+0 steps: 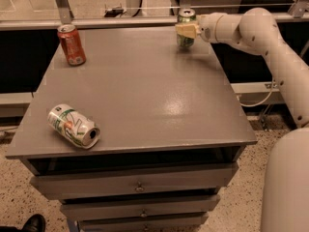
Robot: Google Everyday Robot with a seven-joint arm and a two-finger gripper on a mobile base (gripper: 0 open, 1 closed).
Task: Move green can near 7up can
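Observation:
The green can (186, 15) stands upright at the far right edge of the grey table (145, 91). My gripper (187, 31) reaches in from the right and is shut on the green can at mid-height; a pale finger (188, 31) crosses its front. The 7up can (73, 126), white with green swirls, lies on its side near the front left corner, with its open end facing front right. The two cans are far apart, on a diagonal across the table.
A red-orange can (71, 44) stands upright at the far left corner. My white arm (270, 47) comes in along the table's right side. Drawers (140, 187) sit under the tabletop. A rail (120, 21) runs behind the far edge.

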